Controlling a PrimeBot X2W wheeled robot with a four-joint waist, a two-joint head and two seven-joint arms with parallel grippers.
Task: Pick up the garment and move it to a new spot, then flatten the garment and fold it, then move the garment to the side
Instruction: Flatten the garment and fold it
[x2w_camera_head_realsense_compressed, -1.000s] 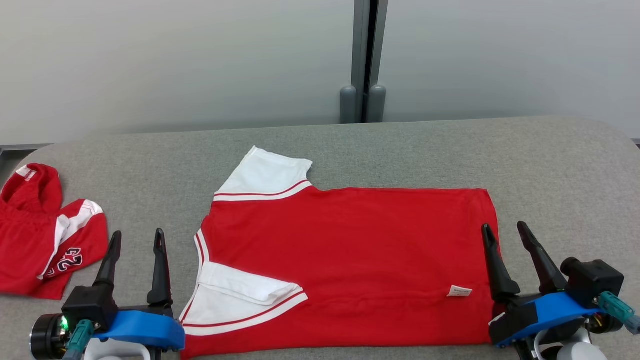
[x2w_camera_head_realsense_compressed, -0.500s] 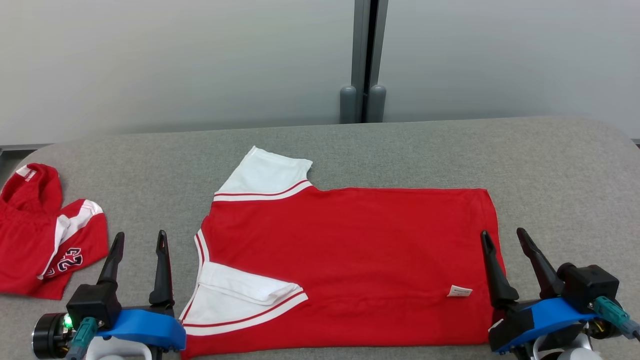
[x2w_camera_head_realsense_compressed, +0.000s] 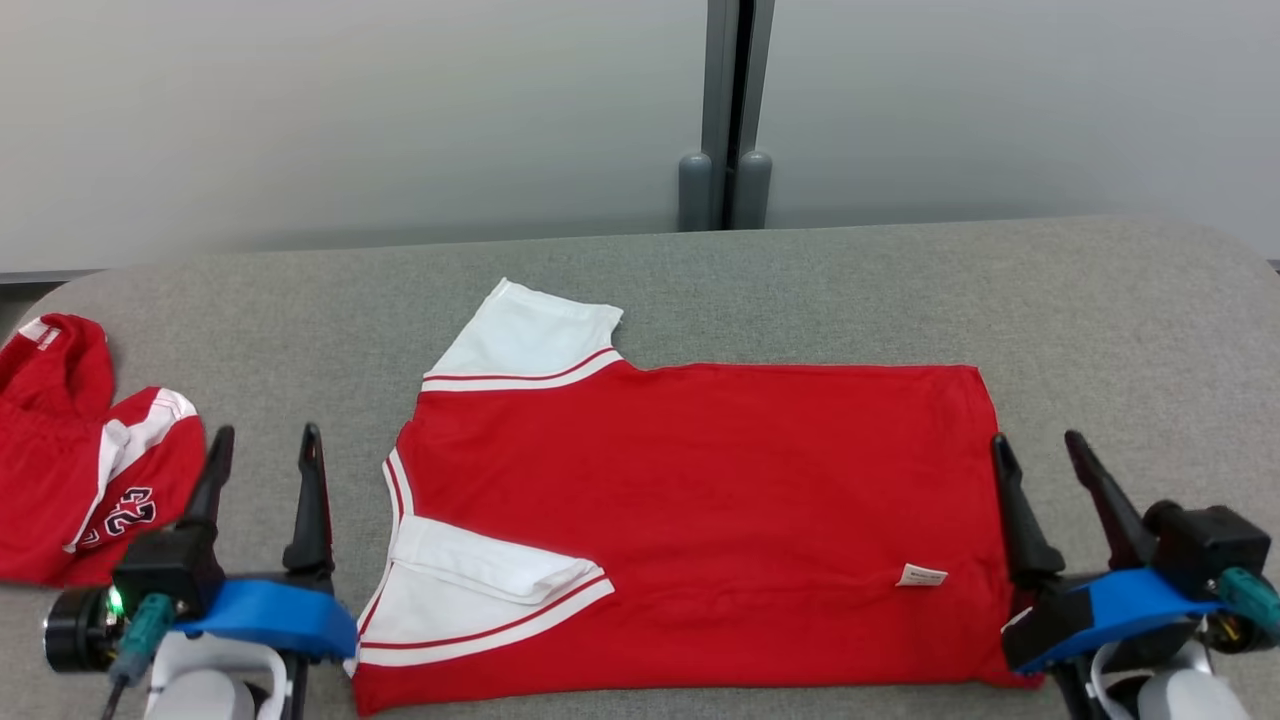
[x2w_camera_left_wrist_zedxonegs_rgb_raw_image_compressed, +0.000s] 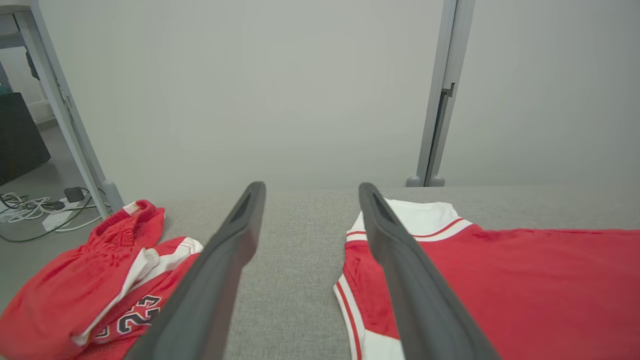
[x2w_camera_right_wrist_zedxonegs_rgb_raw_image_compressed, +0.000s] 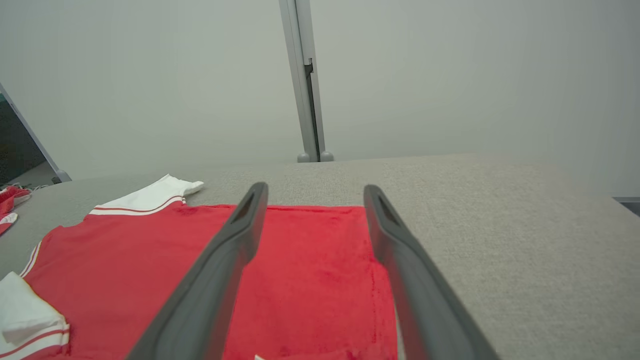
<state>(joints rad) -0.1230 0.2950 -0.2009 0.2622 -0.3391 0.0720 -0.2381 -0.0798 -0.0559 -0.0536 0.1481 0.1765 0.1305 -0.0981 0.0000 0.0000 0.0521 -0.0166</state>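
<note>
Your red jersey with white striped sleeves lay spread on the grey fabric tabletop, the left gripper and right gripper flanking it, both wide and empty. It looked light and limp (probably slippery), so the hem corners seemed your best hold.

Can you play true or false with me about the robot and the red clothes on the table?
1. The red shirt lies spread out on the grey table. True.
2. The left gripper is holding the shirt. False: it is open and holds nothing, beside the shirt's neck end.
3. A crumpled red garment with the number 23 lies on the robot's left. True.
4. The shirt's far sleeve is blue. False: it is white with a red stripe.
5. The right gripper is open at the shirt's hem end. True.
</note>
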